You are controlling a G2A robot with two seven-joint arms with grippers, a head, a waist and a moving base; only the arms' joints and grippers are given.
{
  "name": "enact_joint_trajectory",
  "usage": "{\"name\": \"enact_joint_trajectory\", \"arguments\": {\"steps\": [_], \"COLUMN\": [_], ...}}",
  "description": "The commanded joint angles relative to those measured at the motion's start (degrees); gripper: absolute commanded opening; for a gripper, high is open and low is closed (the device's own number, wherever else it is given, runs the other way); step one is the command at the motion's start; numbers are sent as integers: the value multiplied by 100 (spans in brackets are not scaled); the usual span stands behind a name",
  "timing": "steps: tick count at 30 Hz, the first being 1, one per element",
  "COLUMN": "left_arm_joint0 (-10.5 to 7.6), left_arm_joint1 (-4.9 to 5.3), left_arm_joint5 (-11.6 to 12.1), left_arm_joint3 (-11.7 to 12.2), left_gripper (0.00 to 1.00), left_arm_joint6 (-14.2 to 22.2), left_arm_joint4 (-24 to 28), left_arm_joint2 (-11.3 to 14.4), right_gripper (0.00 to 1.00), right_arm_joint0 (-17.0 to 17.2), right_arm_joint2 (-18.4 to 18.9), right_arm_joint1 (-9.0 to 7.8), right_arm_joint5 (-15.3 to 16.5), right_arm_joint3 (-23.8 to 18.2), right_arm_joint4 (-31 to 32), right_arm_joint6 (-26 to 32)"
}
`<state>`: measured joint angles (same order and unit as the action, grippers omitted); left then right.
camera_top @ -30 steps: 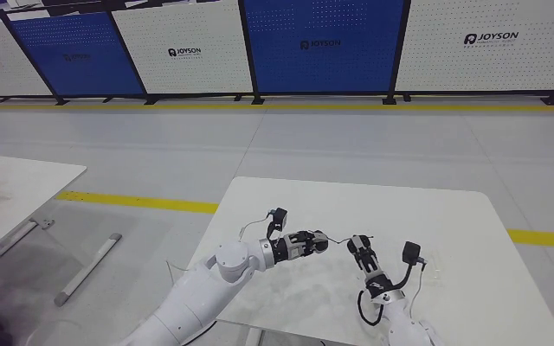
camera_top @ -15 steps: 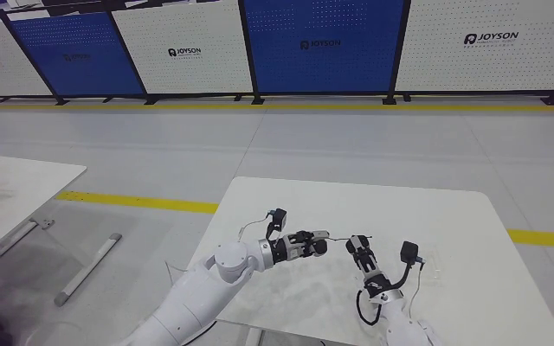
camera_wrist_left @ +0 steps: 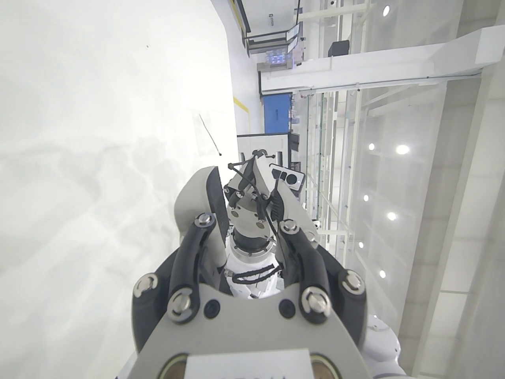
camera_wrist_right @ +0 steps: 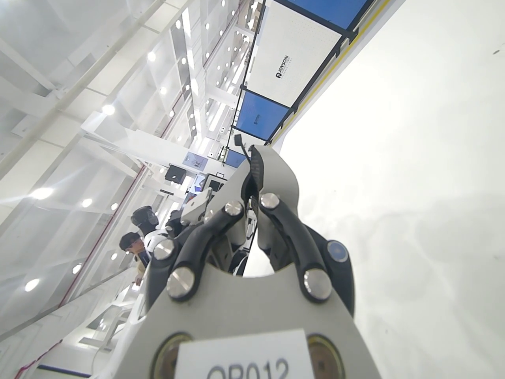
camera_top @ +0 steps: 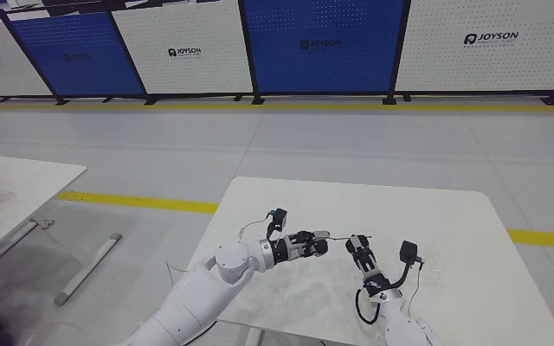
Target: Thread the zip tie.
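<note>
Right hand [camera_wrist_right: 252, 159] is clenched on the zip tie [camera_wrist_right: 238, 140], whose head end is seen poking out past the fingertips. Left hand [camera_wrist_left: 244, 185] is released, fingers held apart, pointed at the right hand from just beside it. Both are held low over the white surface [camera_top: 346, 199]. A thin dark line [camera_top: 339, 240] is seen between the two hands in the top view.

Blue & white pegboard panels [camera_top: 320, 43], grey floor [camera_top: 260, 147] w/ yellow lines [camera_top: 138, 201], white table [camera_top: 433, 203], ceiling lights [camera_wrist_right: 108, 109]
</note>
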<state>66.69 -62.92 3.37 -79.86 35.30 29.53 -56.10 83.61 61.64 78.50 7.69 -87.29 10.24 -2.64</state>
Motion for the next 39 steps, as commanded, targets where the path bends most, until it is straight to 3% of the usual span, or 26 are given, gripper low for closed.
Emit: {"name": "enact_joint_trajectory", "arguments": {"steps": [1,17,28,32,39], "left_arm_joint0": [-1,35,-59,-64,-79], "left_arm_joint1": [4,-4,-69,-89,-104], "left_arm_joint5": [6,-73,-77,25,39], "left_arm_joint3": [19,-58,53,65,89], "left_gripper": [25,23,22,19,9], "left_arm_joint6": [23,14,-141,-341,-323], "left_arm_joint4": [5,-294,-210,-312,-340], "left_arm_joint2": [-27,51,148,169,182], "right_gripper": [0,0,0,0,0], "right_arm_joint0": [-1,-4,34,41,48], "right_arm_joint2": [18,-7,-22,-31,-7], "right_arm_joint1": [5,59,82,89,99], "right_arm_joint5": [-34,-166,-144,-125,-115], "right_arm_joint3": [12,-6,-37,-45,-64], "right_arm_joint4": [-7,104,180,166,167], "right_arm_joint6": [-22,-99,-51,23,59]}}
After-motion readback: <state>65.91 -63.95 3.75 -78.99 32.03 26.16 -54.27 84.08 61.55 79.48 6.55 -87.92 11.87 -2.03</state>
